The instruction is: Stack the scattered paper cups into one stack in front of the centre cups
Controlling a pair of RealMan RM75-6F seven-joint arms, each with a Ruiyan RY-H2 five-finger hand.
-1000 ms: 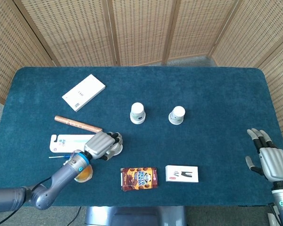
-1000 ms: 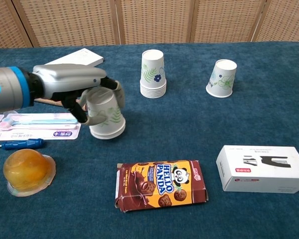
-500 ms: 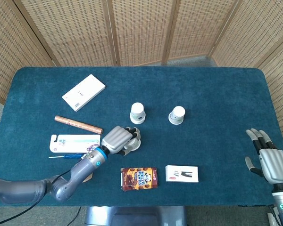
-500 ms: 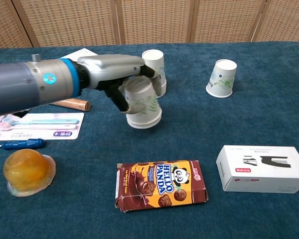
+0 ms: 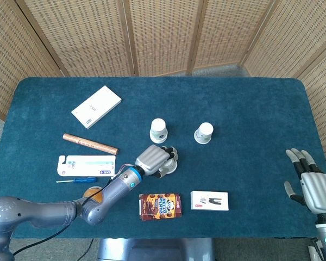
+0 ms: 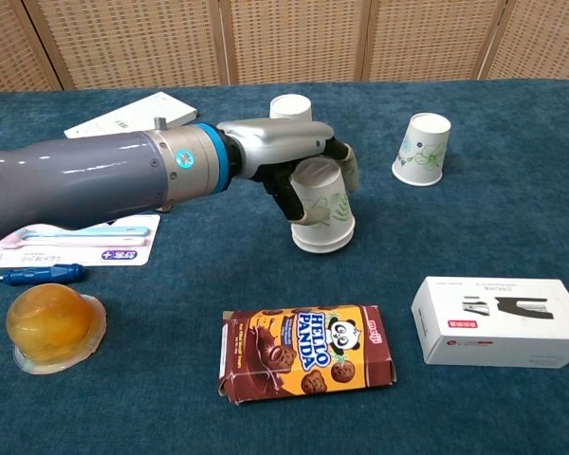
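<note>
A biscuit box (image 6: 306, 364) lies nearest. Beyond it, the left hand (image 6: 299, 161) grasps an upturned paper cup (image 6: 322, 210) just before the centre stack (image 5: 158, 130). The right hand (image 5: 314, 185) hovers open-fingered at the table edge (image 5: 315, 125).

Near the frame's centre the left hand (image 6: 299, 161) grips an upside-down paper cup (image 6: 323, 210), its rim just above the blue table (image 6: 474, 227) (contact is unclear). Behind it, the cup stack (image 6: 290, 106) peeks out; another cup (image 6: 422, 149) sits upper right.
</note>
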